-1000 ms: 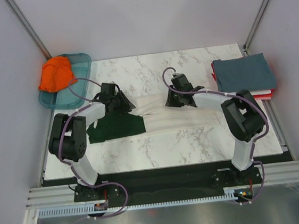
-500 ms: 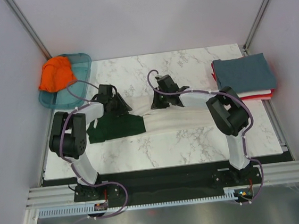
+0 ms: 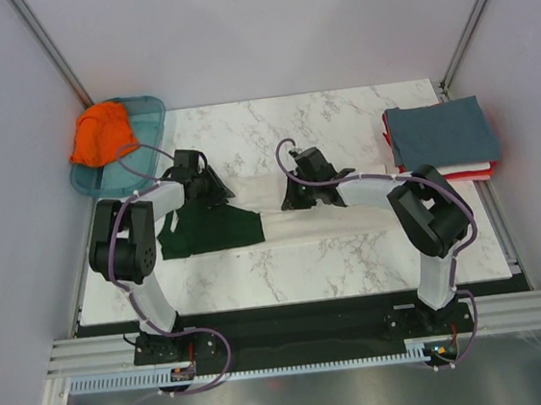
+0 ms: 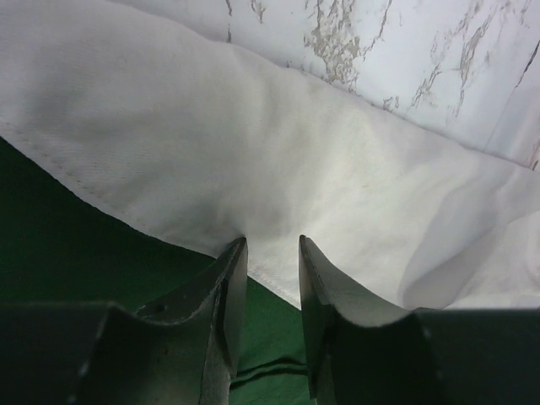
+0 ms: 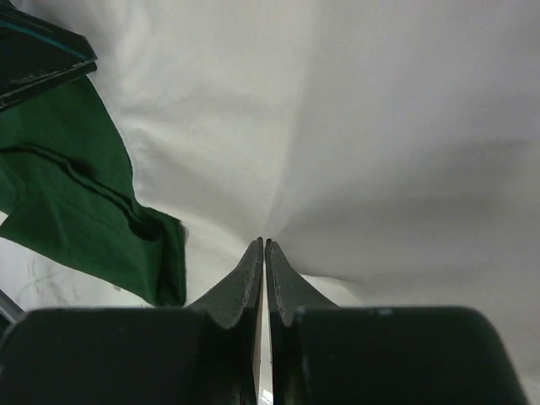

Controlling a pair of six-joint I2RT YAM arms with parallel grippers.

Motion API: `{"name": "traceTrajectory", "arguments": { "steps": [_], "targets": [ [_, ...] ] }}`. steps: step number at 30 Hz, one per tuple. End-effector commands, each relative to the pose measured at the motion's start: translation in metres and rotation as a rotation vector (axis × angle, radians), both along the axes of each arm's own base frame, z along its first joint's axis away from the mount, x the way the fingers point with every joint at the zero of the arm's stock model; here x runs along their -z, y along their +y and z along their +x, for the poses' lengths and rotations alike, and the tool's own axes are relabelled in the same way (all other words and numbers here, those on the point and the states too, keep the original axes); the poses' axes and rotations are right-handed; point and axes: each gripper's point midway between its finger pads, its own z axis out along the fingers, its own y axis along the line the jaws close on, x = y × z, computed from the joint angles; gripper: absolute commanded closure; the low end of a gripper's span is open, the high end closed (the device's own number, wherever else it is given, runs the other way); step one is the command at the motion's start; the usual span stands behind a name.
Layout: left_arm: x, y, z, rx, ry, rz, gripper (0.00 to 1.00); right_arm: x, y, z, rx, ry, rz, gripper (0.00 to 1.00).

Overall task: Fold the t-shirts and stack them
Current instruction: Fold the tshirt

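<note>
A cream t-shirt with a dark green sleeve lies across the middle of the marble table as a long band. My right gripper is shut, its tips on the cream cloth; its jaws meet with nothing between them. My left gripper stands at the shirt's left end. Its jaws are apart, tips pressing on the seam between cream cloth and green sleeve. An orange t-shirt lies bunched at the far left.
The orange shirt lies in a translucent teal tray at the back left corner. At the right edge sits a stack of folded shirts, slate-blue on top, white and red below. Grey walls close in both sides.
My right gripper moved left along the cream band, then a little nearer, and shut. The left gripper shifted slightly left and stayed as it was.
</note>
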Motion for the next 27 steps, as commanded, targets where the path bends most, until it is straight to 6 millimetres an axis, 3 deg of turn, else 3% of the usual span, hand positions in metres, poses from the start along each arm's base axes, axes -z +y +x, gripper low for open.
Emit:
{"name": "traceTrajectory", "arguments": {
  "steps": [1, 6, 9, 20, 24, 27],
  "targets": [
    [-0.019, 0.004, 0.01, 0.035, -0.071, 0.031, 0.61, -0.035, 0.011, 0.01, -0.025, -0.084, 0.047, 0.91],
    [-0.038, 0.003, 0.007, 0.04, -0.117, 0.019, 0.61, -0.045, 0.016, 0.022, -0.024, -0.109, 0.04, 0.9],
    [-0.042, 0.005, 0.005, 0.03, -0.13, 0.022, 0.61, -0.038, 0.009, 0.024, -0.005, -0.102, -0.009, 0.92],
    [-0.032, 0.012, -0.002, 0.006, -0.107, 0.052, 0.61, -0.005, -0.035, 0.018, 0.084, -0.112, -0.195, 0.97],
    [-0.025, 0.014, -0.002, 0.001, -0.092, 0.062, 0.61, -0.007, -0.041, 0.011, 0.08, -0.116, -0.197, 0.97],
    [-0.033, 0.014, -0.001, -0.006, -0.115, 0.059, 0.61, -0.012, -0.042, 0.011, 0.084, -0.127, -0.198, 0.97]
  ]
}}
